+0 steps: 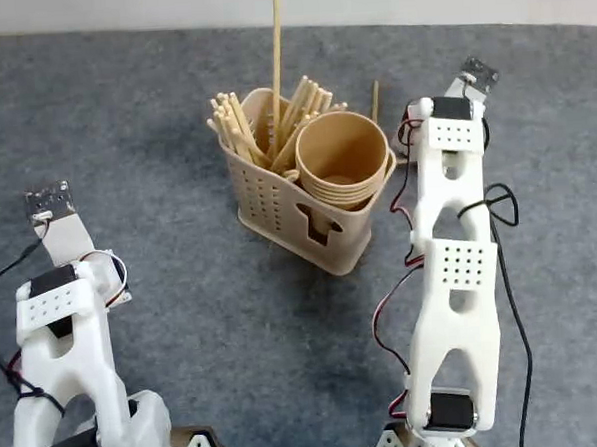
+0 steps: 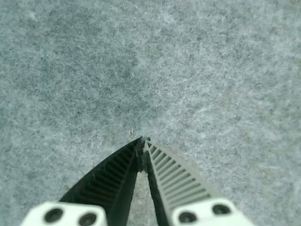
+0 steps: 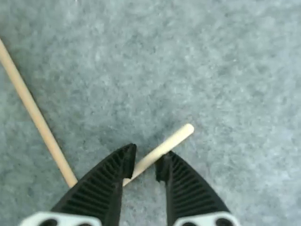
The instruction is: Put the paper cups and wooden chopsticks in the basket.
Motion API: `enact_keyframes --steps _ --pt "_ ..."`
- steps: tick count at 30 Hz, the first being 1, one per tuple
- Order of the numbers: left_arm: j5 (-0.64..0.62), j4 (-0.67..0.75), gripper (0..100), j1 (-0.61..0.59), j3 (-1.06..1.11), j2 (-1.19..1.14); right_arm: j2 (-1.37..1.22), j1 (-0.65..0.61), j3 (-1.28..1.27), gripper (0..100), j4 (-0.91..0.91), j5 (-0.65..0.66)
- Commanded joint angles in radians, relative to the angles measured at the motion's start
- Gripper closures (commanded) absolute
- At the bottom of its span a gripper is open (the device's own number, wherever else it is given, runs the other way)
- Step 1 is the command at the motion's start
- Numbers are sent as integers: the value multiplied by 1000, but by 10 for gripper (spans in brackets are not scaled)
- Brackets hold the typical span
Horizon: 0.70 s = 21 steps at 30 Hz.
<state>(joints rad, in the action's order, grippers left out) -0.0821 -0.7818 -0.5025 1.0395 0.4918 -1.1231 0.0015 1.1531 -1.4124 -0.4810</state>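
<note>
The basket [image 1: 278, 210], upper centre of the high view, holds the paper cups [image 1: 343, 161] and most chopsticks [image 1: 238, 126]. To collect a loose chopstick [image 3: 171, 140] from the mat [image 1: 183, 320] at its right, I hold my right gripper [image 3: 145, 162] astride it, jaws partly apart, unclamped. My left gripper [image 2: 142, 141], lower left, is closed and empty

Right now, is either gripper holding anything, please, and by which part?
Nothing is held: the right gripper straddles a chopstick near one end, jaws open; the left gripper is shut and empty.

gripper [image 3: 146, 156] astride chopstick [image 3: 175, 138] | second chopstick [image 3: 33, 113] beside | grey felt [image 3: 216, 56]
</note>
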Motion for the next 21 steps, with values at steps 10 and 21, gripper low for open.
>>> enact_keyframes --steps 10,21 --pt "-3 11 993 -5 -1 31 42 35 400 994 -179 20" --pt "-3 11 993 -5 -1 31 44 185 590 993 -147 -107"
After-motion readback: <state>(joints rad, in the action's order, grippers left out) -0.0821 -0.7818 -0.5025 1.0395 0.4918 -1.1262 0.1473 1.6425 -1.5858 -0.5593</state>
